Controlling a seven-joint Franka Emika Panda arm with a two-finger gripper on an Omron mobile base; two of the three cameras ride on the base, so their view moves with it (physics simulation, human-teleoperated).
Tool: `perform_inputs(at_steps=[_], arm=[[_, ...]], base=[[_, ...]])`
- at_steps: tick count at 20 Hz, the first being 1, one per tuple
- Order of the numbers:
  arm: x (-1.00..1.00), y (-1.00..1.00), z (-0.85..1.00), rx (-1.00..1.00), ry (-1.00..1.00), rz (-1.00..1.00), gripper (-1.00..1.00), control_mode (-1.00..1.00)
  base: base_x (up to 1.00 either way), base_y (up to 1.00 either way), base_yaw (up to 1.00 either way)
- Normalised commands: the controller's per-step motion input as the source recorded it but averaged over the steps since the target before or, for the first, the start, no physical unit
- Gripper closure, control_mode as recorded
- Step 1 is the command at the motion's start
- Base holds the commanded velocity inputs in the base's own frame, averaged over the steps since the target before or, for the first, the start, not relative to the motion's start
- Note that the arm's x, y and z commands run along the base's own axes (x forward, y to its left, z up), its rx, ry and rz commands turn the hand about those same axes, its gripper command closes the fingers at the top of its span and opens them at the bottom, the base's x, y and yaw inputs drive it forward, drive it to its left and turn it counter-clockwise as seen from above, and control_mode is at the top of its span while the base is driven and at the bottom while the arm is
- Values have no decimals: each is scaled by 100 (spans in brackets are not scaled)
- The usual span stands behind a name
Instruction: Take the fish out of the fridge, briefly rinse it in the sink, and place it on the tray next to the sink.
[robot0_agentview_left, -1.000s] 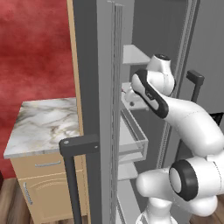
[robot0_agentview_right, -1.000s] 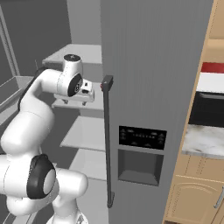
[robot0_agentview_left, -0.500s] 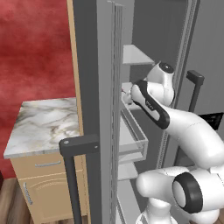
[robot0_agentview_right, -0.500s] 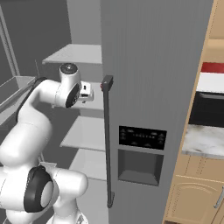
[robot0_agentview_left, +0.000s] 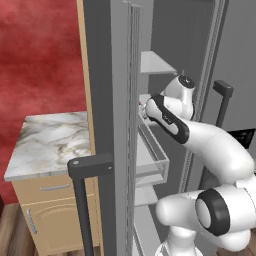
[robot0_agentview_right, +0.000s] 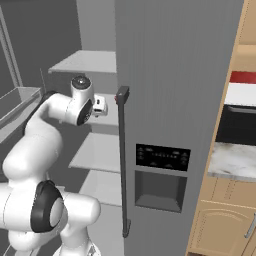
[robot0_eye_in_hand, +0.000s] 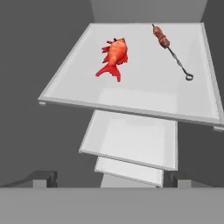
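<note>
In the left base view, a red wall stands at the far left, and in front of it a marble-topped desk (robot0_agentview_left: 52, 142) on pale wood cabinets. Just right of the desk the open fridge door (robot0_agentview_left: 112, 100) shows edge-on, with a dark bar handle (robot0_agentview_left: 85, 195) low on it. Past the door the arm (robot0_agentview_left: 200, 135) reaches into the fridge (robot0_agentview_left: 165, 30) at the height of a pale shelf, above a clear drawer (robot0_agentview_left: 152, 160).

In the right base view the arm's wrist is at the left, level with a shelf, and the end effector (robot0_agentview_right: 101, 105) points in just left of the shut fridge door. That door carries a dark bar handle (robot0_agentview_right: 123, 160) and a black dispenser panel (robot0_agentview_right: 162, 157). Wood cabinets and a marble desk (robot0_agentview_right: 232, 160) stand at the far right.

In the hand view the fish (robot0_eye_in_hand: 114, 57) lies flat on the left part of the top shelf (robot0_eye_in_hand: 144, 94), tail fin toward the camera. To its right, well apart, lies a skewer (robot0_eye_in_hand: 173, 50) with brown meat at its far end and a ring at the near end. Lower shelves step down beneath. The end effector's two tips sit wide apart at the bottom corners, with nothing between them and clear of the fish.
</note>
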Motion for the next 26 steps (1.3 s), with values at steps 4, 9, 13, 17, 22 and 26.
perform_inputs(at_steps=[4, 9, 13, 17, 22, 26], arm=[[69, 8, 0, 9, 0, 0, -100, -100], [63, 22, 0, 5, 0, 0, -100, -100], [41, 38, -2, 0, 0, 0, -100, -100], [21, 36, -13, -4, 2, 0, -100, -100], [5, 11, -17, -2, 3, 0, -100, -100], [23, 0, -20, 0, 1, 0, -100, -100]], base=[[0, 0, 0], [0, 0, 0], [0, 0, 0], [0, 0, 0], [0, 0, 0], [0, 0, 0]])
